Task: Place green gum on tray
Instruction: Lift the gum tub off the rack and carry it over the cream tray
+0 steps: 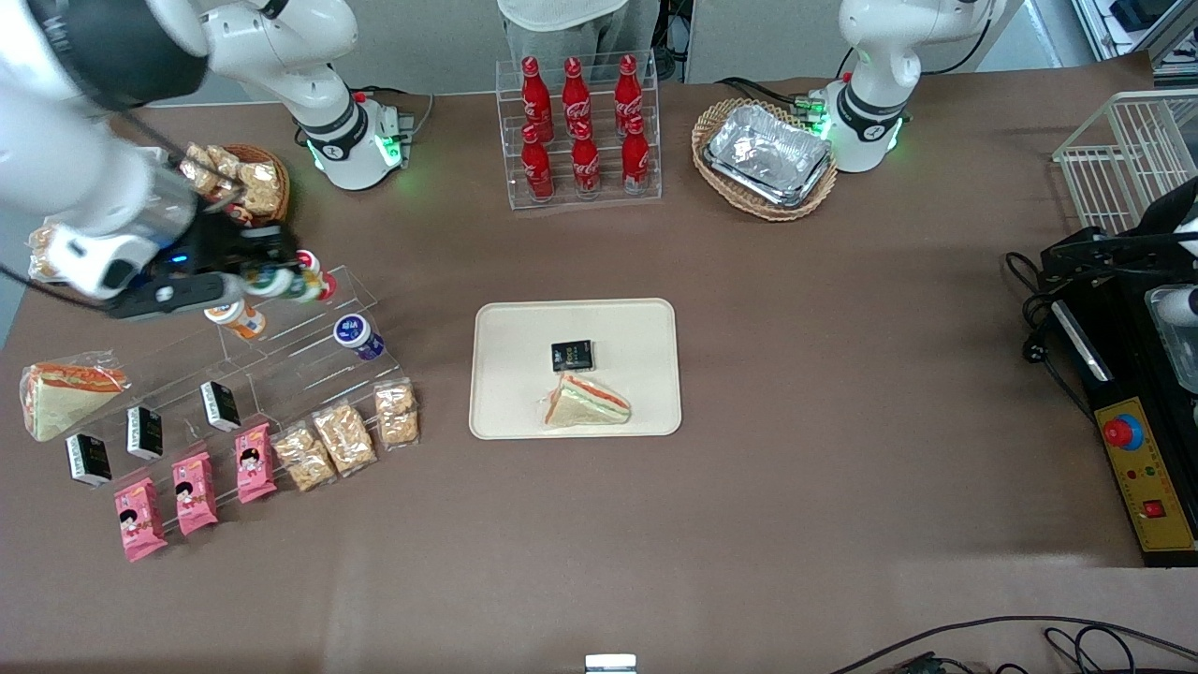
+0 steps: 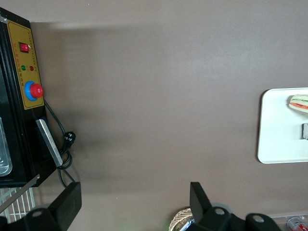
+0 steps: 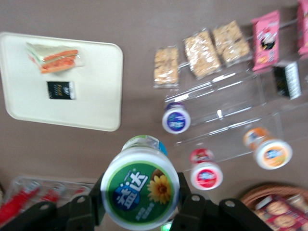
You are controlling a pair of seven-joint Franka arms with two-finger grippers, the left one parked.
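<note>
cola bottles [image 1: 580, 126], foil trays [image 1: 769, 154], pink snack packs [image 1: 195, 493].

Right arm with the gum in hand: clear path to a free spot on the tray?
Probably yes. The hand is shut on the green gum, lifted above the clear stand. The tray holds only a sandwich and a black packet, with bare surface around them and nothing between.

At frame left in the front view, the gripper [image 1: 281, 281] holds the green gum [image 1: 271, 283] above the display steps [image 1: 309, 346]; the tray [image 1: 505, 412] sits mid-table, carrying a sandwich [image 1: 588, 402].
</note>
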